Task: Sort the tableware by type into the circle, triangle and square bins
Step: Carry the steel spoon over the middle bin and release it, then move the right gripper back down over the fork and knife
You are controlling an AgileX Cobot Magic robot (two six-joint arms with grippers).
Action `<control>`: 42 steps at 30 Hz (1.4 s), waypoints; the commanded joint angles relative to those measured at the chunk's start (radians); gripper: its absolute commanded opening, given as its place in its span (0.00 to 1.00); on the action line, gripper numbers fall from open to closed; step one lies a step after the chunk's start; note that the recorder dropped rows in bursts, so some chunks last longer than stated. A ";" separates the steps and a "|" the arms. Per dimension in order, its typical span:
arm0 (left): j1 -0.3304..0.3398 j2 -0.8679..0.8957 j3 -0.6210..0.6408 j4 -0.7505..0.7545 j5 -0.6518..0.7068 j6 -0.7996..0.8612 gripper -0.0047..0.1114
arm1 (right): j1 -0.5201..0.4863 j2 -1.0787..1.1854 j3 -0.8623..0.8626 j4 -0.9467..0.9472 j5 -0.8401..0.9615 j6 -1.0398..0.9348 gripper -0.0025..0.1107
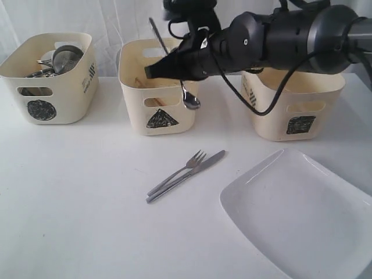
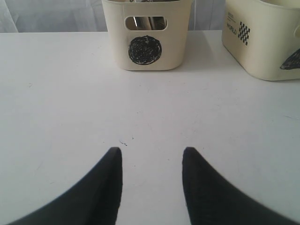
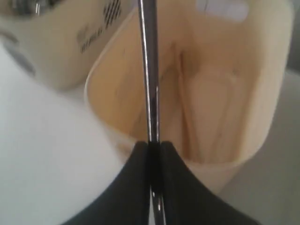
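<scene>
My right gripper (image 1: 160,68) (image 3: 153,146) is shut on the handle of the steel spoon (image 1: 190,103) (image 3: 149,70). It holds the spoon above the triangle bin (image 1: 152,93) (image 3: 262,140), bowl end hanging down at the bin's front rim. Wooden chopsticks (image 3: 187,117) lie inside that bin. The fork (image 1: 186,168) and knife (image 1: 204,163) lie side by side on the table in front of it. The large white plate (image 1: 302,215) sits at the front right. Steel mugs (image 1: 67,55) show in the circle bin (image 1: 52,99) (image 2: 145,28). My left gripper (image 2: 152,152) stands open and empty over bare table, facing the circle bin.
The square bin (image 1: 296,110) stands at the back right, partly behind my right arm (image 1: 290,35). A white curtain hangs behind the bins. The side of the triangle bin (image 2: 262,42) shows in the left wrist view.
</scene>
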 commanded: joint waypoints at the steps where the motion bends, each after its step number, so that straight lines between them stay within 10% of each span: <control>1: 0.001 -0.003 0.004 -0.006 -0.003 -0.008 0.44 | -0.028 0.018 -0.021 -0.007 -0.199 0.020 0.02; 16: 0.001 -0.003 0.004 -0.006 -0.003 -0.008 0.44 | -0.046 0.232 -0.288 -0.009 -0.219 0.018 0.03; 28: 0.001 -0.003 0.004 -0.006 -0.003 -0.008 0.44 | -0.048 0.248 -0.322 -0.007 -0.194 0.019 0.25; 42: 0.001 -0.003 0.004 -0.006 -0.003 -0.008 0.44 | -0.019 -0.083 0.054 -0.007 0.224 0.056 0.26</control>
